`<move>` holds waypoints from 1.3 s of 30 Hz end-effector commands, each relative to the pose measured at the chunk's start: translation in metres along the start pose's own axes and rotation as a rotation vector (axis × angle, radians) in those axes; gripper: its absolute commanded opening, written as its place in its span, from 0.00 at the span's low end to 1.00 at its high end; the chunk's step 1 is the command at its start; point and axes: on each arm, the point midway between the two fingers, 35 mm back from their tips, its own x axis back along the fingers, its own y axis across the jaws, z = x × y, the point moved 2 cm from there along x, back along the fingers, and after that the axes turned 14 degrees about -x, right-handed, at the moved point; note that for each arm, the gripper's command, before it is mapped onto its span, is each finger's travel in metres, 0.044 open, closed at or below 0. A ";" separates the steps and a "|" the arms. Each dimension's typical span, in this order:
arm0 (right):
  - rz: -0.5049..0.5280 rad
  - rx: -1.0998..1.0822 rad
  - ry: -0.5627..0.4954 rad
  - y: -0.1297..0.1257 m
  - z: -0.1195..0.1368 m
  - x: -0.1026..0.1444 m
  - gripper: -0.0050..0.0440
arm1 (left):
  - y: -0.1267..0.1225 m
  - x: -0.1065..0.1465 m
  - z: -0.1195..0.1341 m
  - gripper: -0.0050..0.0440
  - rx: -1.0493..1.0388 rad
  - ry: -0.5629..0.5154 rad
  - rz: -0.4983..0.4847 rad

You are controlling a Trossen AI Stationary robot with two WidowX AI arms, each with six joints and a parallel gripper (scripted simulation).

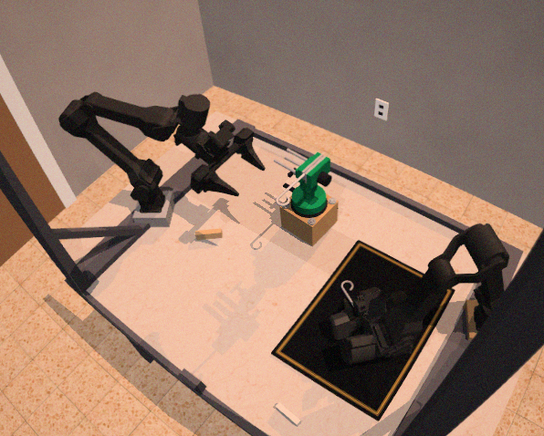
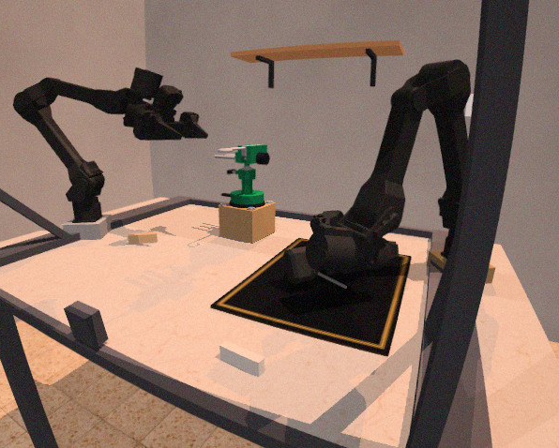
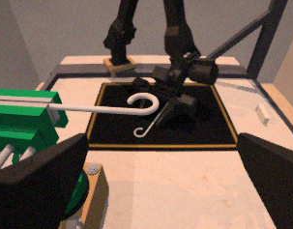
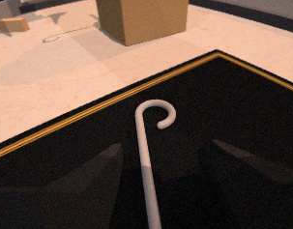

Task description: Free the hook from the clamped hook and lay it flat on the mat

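The loose white hook (image 1: 341, 285) lies flat on the black mat (image 1: 364, 327), its curl toward the vise; it also shows in the right wrist view (image 4: 148, 158) and the left wrist view (image 3: 150, 126). My right gripper (image 1: 357, 311) is low over the mat, fingers apart on either side of the hook's shaft (image 4: 153, 192). The clamped hook (image 1: 291, 185) sticks out of the green vise (image 1: 312, 180) on its wooden block (image 1: 308, 218), far from the loose hook. My left gripper (image 1: 250, 180) is open and empty, high in the air beside the vise.
A small wooden block (image 1: 208, 233) lies on the table near the left arm's base. A white block (image 1: 287, 413) lies at the near edge. Another wooden piece (image 1: 470, 318) sits by the right arm's base. A dark frame post (image 2: 463, 240) stands at the right.
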 end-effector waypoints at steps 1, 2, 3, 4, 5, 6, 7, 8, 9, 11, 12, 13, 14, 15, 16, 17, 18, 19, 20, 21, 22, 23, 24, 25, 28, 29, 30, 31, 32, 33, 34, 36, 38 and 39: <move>-0.010 -0.020 0.000 0.005 -0.004 0.002 0.84 | 0.001 0.002 -0.006 1.00 -0.003 -0.017 -0.003; -0.010 -0.020 0.000 0.005 -0.004 0.002 0.89 | 0.001 0.002 -0.006 1.00 -0.003 -0.017 -0.003; -0.010 -0.020 0.000 0.005 -0.004 0.002 0.94 | 0.001 0.002 -0.006 1.00 -0.003 -0.017 -0.003; -0.010 -0.020 0.000 0.005 -0.004 0.002 0.99 | 0.001 0.002 -0.006 1.00 -0.003 -0.017 -0.003; -0.010 -0.020 0.000 0.005 -0.004 0.002 1.00 | 0.001 0.002 -0.006 1.00 -0.003 -0.017 -0.003; -0.010 -0.020 0.000 0.005 -0.004 0.002 1.00 | 0.001 0.002 -0.006 1.00 -0.003 -0.017 -0.003; -0.010 -0.020 0.000 0.005 -0.004 0.002 1.00 | 0.001 0.002 -0.006 1.00 -0.003 -0.017 -0.003; -0.010 -0.020 0.000 0.005 -0.004 0.002 1.00 | 0.001 0.002 -0.006 1.00 -0.003 -0.017 -0.003; -0.010 -0.020 0.000 0.005 -0.004 0.002 1.00 | 0.001 0.002 -0.006 1.00 -0.003 -0.017 -0.003; -0.010 -0.020 0.000 0.005 -0.004 0.002 1.00 | 0.001 0.002 -0.006 1.00 -0.003 -0.017 -0.003; -0.010 -0.020 0.000 0.005 -0.004 0.002 1.00 | 0.001 0.002 -0.006 1.00 -0.003 -0.017 -0.003; -0.010 -0.020 0.000 0.005 -0.004 0.002 1.00 | 0.001 0.002 -0.006 1.00 -0.003 -0.017 -0.003; -0.010 -0.020 0.000 0.005 -0.004 0.002 1.00 | 0.001 0.002 -0.006 1.00 -0.003 -0.017 -0.003; -0.010 -0.020 0.000 0.005 -0.004 0.002 1.00 | 0.001 0.002 -0.006 1.00 -0.003 -0.017 -0.003; -0.010 -0.020 0.000 0.005 -0.004 0.002 1.00 | 0.001 0.002 -0.006 1.00 -0.003 -0.017 -0.003; -0.010 -0.020 0.000 0.005 -0.004 0.002 1.00 | 0.001 0.002 -0.006 1.00 -0.003 -0.017 -0.003; -0.010 -0.020 0.000 0.005 -0.004 0.002 1.00 | 0.001 0.002 -0.006 1.00 -0.003 -0.017 -0.003; -0.010 -0.020 0.000 0.005 -0.004 0.002 1.00 | 0.001 0.002 -0.006 1.00 -0.003 -0.017 -0.003; -0.010 -0.020 0.000 0.005 -0.004 0.002 1.00 | 0.001 0.002 -0.006 1.00 -0.003 -0.017 -0.003; -0.010 -0.020 0.000 0.005 -0.005 0.002 1.00 | 0.001 0.002 -0.006 1.00 -0.003 -0.017 -0.003; -0.009 -0.020 0.000 0.005 -0.007 0.003 1.00 | 0.001 0.002 -0.006 1.00 -0.003 -0.017 -0.003; -0.009 -0.019 0.000 0.006 -0.011 0.005 1.00 | 0.001 0.002 -0.006 1.00 -0.003 -0.017 -0.003; -0.008 -0.018 0.000 0.008 -0.017 0.008 1.00 | 0.001 0.002 -0.006 1.00 -0.003 -0.017 -0.003; -0.008 -0.018 0.000 0.008 -0.021 0.010 1.00 | 0.001 0.002 -0.006 1.00 -0.003 -0.017 -0.003; -0.008 -0.017 0.000 0.009 -0.024 0.011 1.00 | 0.001 0.002 -0.006 1.00 -0.003 -0.017 -0.003; -0.008 -0.017 0.000 0.009 -0.024 0.012 1.00 | 0.001 0.002 -0.006 1.00 -0.003 -0.017 -0.003; -0.008 -0.017 0.001 0.009 -0.024 0.013 1.00 | 0.001 0.002 -0.006 1.00 -0.003 -0.017 -0.003; -0.008 -0.017 0.005 0.010 -0.024 0.016 1.00 | 0.001 0.002 -0.006 1.00 -0.003 -0.017 -0.003; -0.008 -0.017 0.011 0.011 -0.023 0.021 1.00 | 0.001 0.002 -0.006 1.00 -0.003 -0.017 -0.003; -0.008 -0.017 0.019 0.012 -0.022 0.028 1.00 | 0.001 0.002 -0.006 1.00 -0.003 -0.017 -0.003; -0.025 -0.055 0.031 0.019 -0.020 0.038 1.00 | 0.001 0.002 -0.006 1.00 -0.003 -0.017 -0.003; -0.030 -0.067 0.041 0.022 -0.020 0.048 1.00 | 0.001 0.002 -0.006 1.00 -0.003 -0.017 -0.003; -0.030 -0.070 0.046 0.023 -0.020 0.056 1.00 | 0.001 0.002 -0.006 1.00 -0.003 -0.017 -0.003; -0.030 -0.070 0.048 0.023 -0.020 0.061 1.00 | 0.001 0.002 -0.006 1.00 -0.003 -0.017 -0.003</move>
